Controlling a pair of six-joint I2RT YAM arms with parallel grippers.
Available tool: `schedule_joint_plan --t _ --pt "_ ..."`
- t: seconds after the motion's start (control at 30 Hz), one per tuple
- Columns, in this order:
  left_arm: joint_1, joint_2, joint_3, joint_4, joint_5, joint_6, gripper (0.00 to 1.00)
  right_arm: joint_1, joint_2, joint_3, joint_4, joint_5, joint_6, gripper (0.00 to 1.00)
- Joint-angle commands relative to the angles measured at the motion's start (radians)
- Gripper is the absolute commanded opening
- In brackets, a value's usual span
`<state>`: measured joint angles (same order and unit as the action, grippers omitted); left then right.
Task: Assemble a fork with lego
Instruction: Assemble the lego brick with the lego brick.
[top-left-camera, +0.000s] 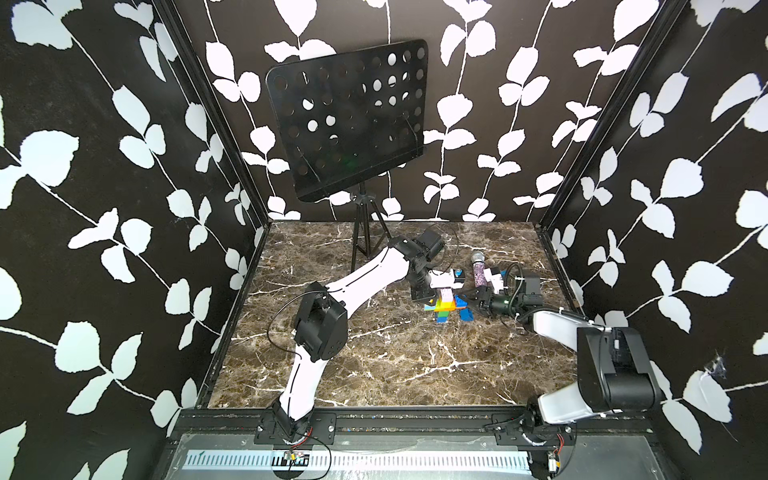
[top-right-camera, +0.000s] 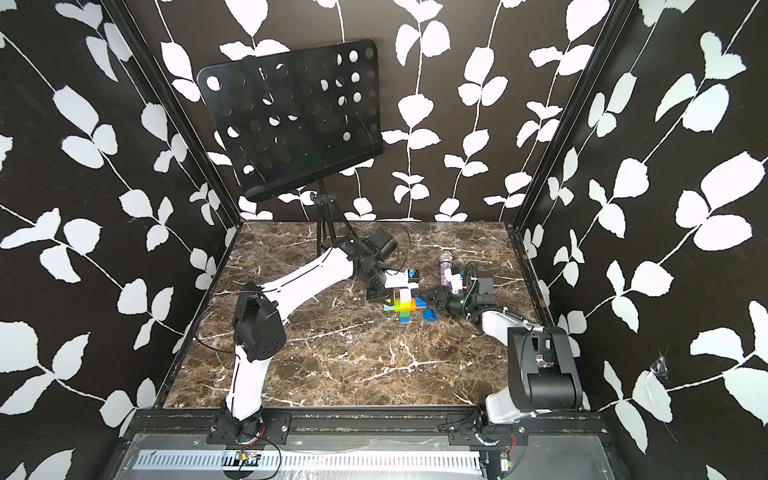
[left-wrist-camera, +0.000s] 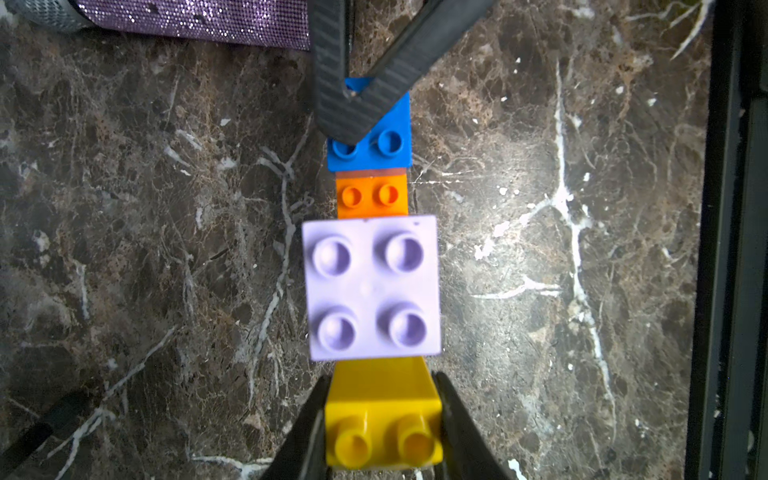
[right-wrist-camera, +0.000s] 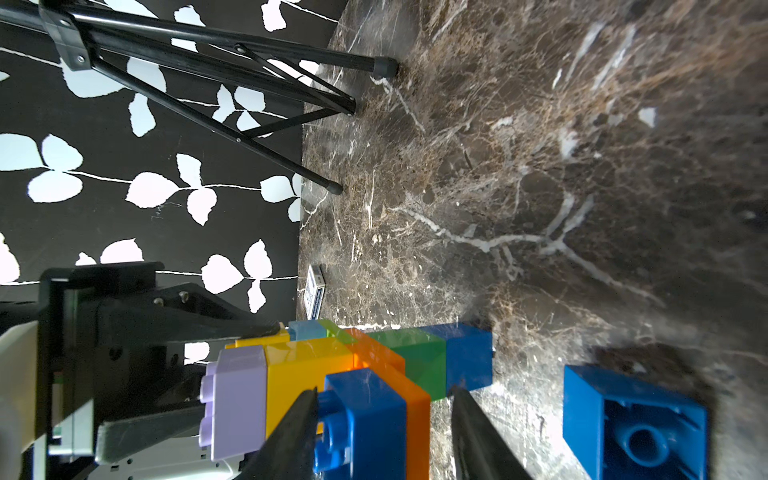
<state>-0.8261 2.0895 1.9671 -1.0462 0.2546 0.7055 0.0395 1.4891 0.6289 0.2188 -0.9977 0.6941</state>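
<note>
The fork (top-left-camera: 444, 307) (top-right-camera: 402, 305) stands upright right of the table's middle, prongs up, with its green and blue stem (right-wrist-camera: 440, 357) pointing down at the marble. My left gripper (left-wrist-camera: 380, 376) (top-left-camera: 433, 298) reaches down from above and is shut on the yellow prong brick (left-wrist-camera: 382, 399), beside the lilac prong (left-wrist-camera: 372, 286). My right gripper (right-wrist-camera: 382, 388) (top-left-camera: 473, 301) comes in from the right and straddles the blue prong (right-wrist-camera: 365, 415) and the orange crossbar (right-wrist-camera: 415, 415). One finger rests on the blue studs. The other stands off the orange with a gap, so this gripper is half open.
A loose blue lego brick (top-left-camera: 466, 315) (right-wrist-camera: 631, 428) lies just right of the fork, hollow side showing. A glittery microphone (top-left-camera: 480, 270) (left-wrist-camera: 199, 20) lies behind the right gripper. A black music stand (top-left-camera: 349, 120) rises at the back on a tripod (right-wrist-camera: 332, 108). A small box (right-wrist-camera: 313, 291) lies near the wall.
</note>
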Motion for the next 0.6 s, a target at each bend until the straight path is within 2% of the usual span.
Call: schedule_joint_plan --t 0.0,0.1,0.23,0.57 --pt "-0.007 0.039 -0.03 -0.037 -0.044 -0.044 0.0 0.005 -0.002 -0.018 -0.043 0.056 -0.016 0.49" --pt "-0.007 0.028 -0.046 -0.012 -0.055 -0.077 0.0 0.005 -0.011 -0.027 -0.046 0.06 -0.017 0.49" --pt "-0.005 0.003 -0.102 0.034 -0.014 -0.075 0.0 0.006 -0.016 -0.031 -0.045 0.061 -0.018 0.49" --pt "-0.003 0.035 -0.083 -0.06 -0.021 -0.031 0.0 0.006 -0.024 -0.019 -0.048 0.056 -0.013 0.49"
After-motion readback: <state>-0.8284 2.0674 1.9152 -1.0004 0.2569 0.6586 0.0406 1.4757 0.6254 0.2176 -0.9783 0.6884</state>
